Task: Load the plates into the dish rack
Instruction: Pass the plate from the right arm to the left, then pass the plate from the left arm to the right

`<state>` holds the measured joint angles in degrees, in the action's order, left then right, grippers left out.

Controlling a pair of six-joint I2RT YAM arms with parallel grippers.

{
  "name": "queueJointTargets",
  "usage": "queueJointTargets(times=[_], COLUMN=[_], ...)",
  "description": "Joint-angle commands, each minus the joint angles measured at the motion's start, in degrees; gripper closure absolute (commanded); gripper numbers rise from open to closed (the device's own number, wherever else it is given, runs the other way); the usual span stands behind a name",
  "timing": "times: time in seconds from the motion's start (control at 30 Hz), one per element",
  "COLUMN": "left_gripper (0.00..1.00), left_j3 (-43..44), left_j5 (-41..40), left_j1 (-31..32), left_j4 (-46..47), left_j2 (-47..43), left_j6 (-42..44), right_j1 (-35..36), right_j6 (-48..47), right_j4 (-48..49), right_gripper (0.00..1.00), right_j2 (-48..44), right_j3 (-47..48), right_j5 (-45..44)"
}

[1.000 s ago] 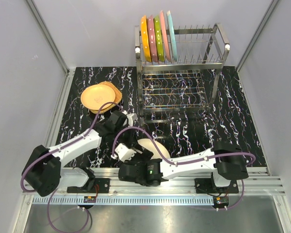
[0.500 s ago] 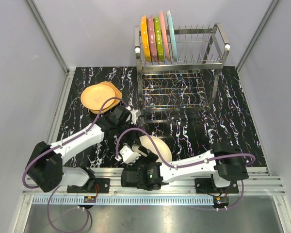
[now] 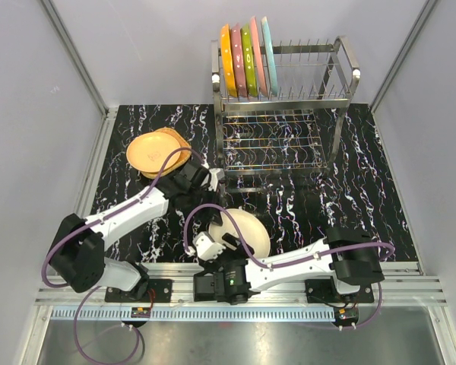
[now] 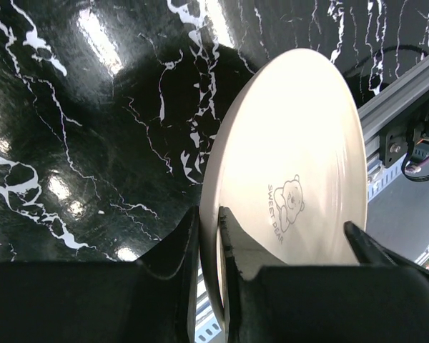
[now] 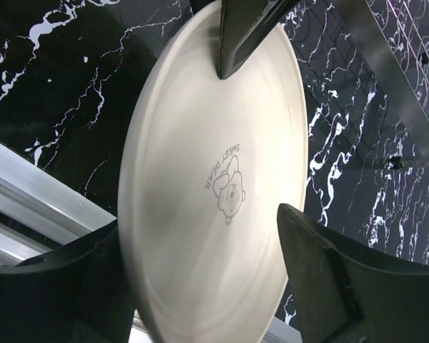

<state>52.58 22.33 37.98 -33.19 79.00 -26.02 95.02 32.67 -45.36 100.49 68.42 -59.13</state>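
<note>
Top external view: the right fingers (image 5: pixel 320 280), spread open, have drawn back from the dish rack (image 3: pixel 273 141). The left fingers (image 4: pixel 180 246) now pinch the cream plate (image 3: pixel 248 231) by its rim, in front of the rack, so racking can follow.

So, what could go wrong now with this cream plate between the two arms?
1. The left gripper pinches only the rim of the tilted cream plate; it may pivot or slip out.
2. The right gripper stands open around the plate, not clamping; if the left lets go first, the plate likely drops onto the table.
3. The dish rack frame is near; the plate could knock it.
</note>
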Motion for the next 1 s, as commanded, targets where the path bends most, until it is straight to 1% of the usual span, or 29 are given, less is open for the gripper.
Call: queueJointTargets(times=[0.0,0.13,0.27,0.37,0.4,0.47,0.5,0.6,0.63,0.7,0.73,0.77,0.8,0.87,0.93,0.97], left_gripper=[1.00,1.00,1.00,1.00,1.00,1.00,1.00,1.00,0.98,0.92,0.86,0.76,0.72,0.59,0.50,0.47], left_j3=[2.5,3.0,3.2,3.5,3.5,3.4,3.2,2.5,2.5,2.8,2.9,3.0,3.1,3.2,3.2,3.5], left_j5=[-1.7,-1.3,-1.4,-2.1,-2.1,-1.7,-0.8,2.9,4.2,4.7,5.0,5.6,5.7,6.8,7.5,9.5], left_j1=[0.1,0.1,0.1,0.1,0.1,0.1,0.1,0.1,0.1,0.1,0.1,0.2,0.1,0.2,0.0,-0.2], left_j4=[-2.2,-2.0,-2.2,-2.8,-2.8,-2.6,-1.6,0.4,0.7,0.9,0.9,0.9,1.0,1.4,2.2,2.5], left_j2=[0.8,1.9,2.1,2.4,2.4,2.2,1.9,0.7,0.4,-0.5,-0.8,-1.0,-1.3,-1.8,-2.4,-2.4], left_j6=[4.0,3.8,4.1,4.5,4.5,4.2,4.1,3.2,3.2,3.2,3.3,3.3,3.3,2.8,2.6,2.8], right_j1=[0.9,1.6,1.7,1.8,1.8,1.8,1.9,1.9,1.9,2.0,2.0,2.0,2.2,2.1,2.1,2.1], right_j6=[3.4,4.4,5.6,5.7,5.7,5.5,5.0,4.8,4.8,4.7,4.3,3.9,2.6,1.1,-1.7,-2.2], right_j4=[-6.0,-7.5,-8.2,-8.3,-8.2,-7.6,-7.5,-7.4,-8.0,-8.5,-8.5,-8.1,-7.6,-5.1,-1.8,-1.0], right_gripper=[0.25,0.30,0.39,0.48,0.54,0.59,0.66,0.72,0.77,0.78,0.82,0.83,0.83,0.83,0.83,0.83], right_j2=[0.3,0.8,0.4,-0.6,-0.8,-1.6,-2.0,-2.6,-2.7,-2.8,-3.2,-3.5,-3.8,-5.2,-6.6,-7.1], right_j3=[2.6,3.1,2.8,2.4,2.2,2.0,1.7,2.1,2.2,2.9,2.9,2.9,2.7,1.9,1.3,0.8], right_j5=[-3.7,-3.5,-3.4,-3.4,-3.4,-3.4,-3.4,-3.7,-3.9,-4.2,-4.2,-4.1,-4.0,-3.4,-2.0,-1.6])
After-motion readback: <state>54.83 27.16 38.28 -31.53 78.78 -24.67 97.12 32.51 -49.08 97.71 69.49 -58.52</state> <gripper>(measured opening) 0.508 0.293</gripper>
